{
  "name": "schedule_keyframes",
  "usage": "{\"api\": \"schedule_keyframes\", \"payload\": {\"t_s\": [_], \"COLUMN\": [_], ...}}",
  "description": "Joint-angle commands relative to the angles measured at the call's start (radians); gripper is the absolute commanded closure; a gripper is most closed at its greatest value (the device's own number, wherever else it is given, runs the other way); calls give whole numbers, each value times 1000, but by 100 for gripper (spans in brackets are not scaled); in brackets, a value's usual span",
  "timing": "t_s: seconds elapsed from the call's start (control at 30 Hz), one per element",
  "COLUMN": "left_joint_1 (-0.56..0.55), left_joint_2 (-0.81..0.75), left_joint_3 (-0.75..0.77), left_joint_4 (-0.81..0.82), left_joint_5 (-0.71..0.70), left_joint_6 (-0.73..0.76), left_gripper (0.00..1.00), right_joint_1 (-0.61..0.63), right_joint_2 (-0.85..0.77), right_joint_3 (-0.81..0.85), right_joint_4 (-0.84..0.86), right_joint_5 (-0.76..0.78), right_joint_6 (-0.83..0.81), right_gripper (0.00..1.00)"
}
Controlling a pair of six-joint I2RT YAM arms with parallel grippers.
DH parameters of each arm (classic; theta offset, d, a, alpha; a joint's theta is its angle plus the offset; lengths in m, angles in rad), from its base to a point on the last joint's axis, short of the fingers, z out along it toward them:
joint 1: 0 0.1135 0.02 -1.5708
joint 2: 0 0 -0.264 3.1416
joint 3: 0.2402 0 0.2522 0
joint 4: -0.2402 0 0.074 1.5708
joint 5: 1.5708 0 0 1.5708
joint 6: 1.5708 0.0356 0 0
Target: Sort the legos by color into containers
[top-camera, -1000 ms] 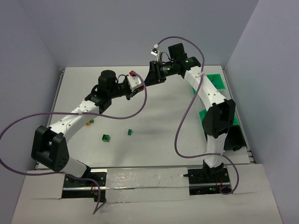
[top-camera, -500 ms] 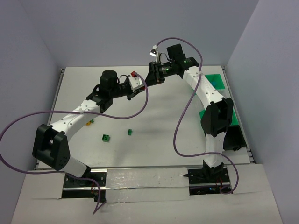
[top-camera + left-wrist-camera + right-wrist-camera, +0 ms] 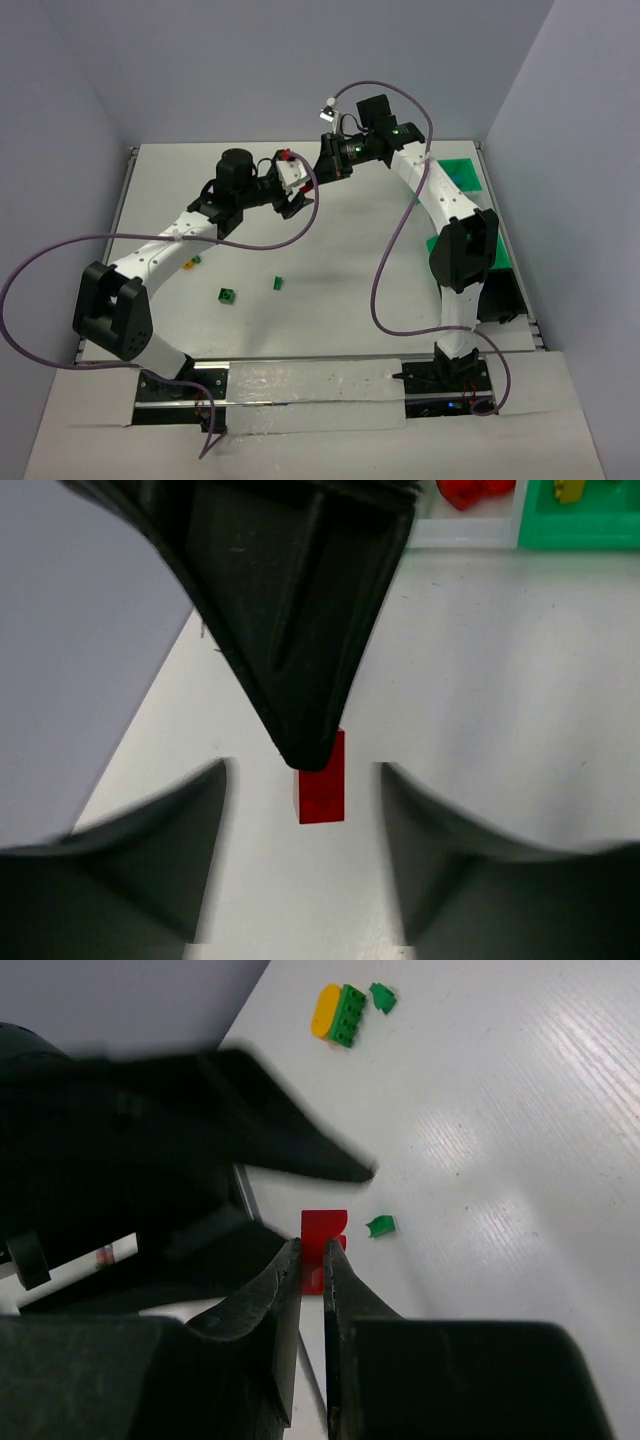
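Observation:
A red lego (image 3: 322, 788) hangs in the air over the back of the table, pinched at its upper end by my right gripper (image 3: 312, 1250), which is shut on it. The right gripper's black fingers (image 3: 300, 610) fill the upper part of the left wrist view. My left gripper (image 3: 302, 770) stands open around the same red lego (image 3: 325, 1228), its fingers apart from the brick on both sides. The two grippers meet tip to tip (image 3: 308, 180) in the top view. Green containers (image 3: 462, 172) sit at the right edge.
Loose green legos (image 3: 229, 295) (image 3: 278, 283) and a yellow-and-green pair (image 3: 187, 264) lie on the table left of centre. Another green container (image 3: 435, 247) stands by the right arm. In the left wrist view a green container (image 3: 580, 525) holds a yellow lego (image 3: 570, 490), next to red legos (image 3: 475, 490).
My left gripper has opened and let go of the red lego. My right gripper has closed on it. Both arms have stayed nearly where they were.

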Motion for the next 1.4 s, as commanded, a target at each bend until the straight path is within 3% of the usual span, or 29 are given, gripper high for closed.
{"api": "schedule_keyframes", "payload": {"t_s": [0.0, 0.07, 0.27, 0.53, 0.63, 0.8, 1.2, 1.3, 1.37], "left_joint_1": [-6, -5, 42, 101, 107, 111, 142, 150, 158], "left_joint_2": [22, 27, -4, -36, -31, -8, 38, 38, 30], "left_joint_3": [57, 61, 38, 19, 8, 8, 63, 62, 53], "left_joint_4": [29, 20, 13, -44, -41, -37, -112, -124, -127], "left_joint_5": [-58, -76, -101, -145, -156, -162, -177, -188, -197], "left_joint_6": [-43, -50, -111, -138, -154, -177, -160, -170, -186], "left_gripper": [10, 2, 1, 1, 1, 1, 1, 1, 1], "right_joint_1": [-5, -14, -92, -376, -505, -621, -635, -633, -633], "right_joint_2": [-19, -25, -69, -185, -222, -236, -107, -92, -86], "right_joint_3": [39, 34, -19, -110, -152, -199, -161, -185, -198], "right_joint_4": [11, 11, -44, -156, -197, -243, -227, -211, -197], "right_joint_5": [-39, -33, 37, 211, 313, 516, 779, 833, 860], "right_joint_6": [-15, -18, -82, -254, -310, -390, -414, -418, -417], "right_gripper": [100, 100, 100, 100, 100, 100, 98, 93, 83]}}
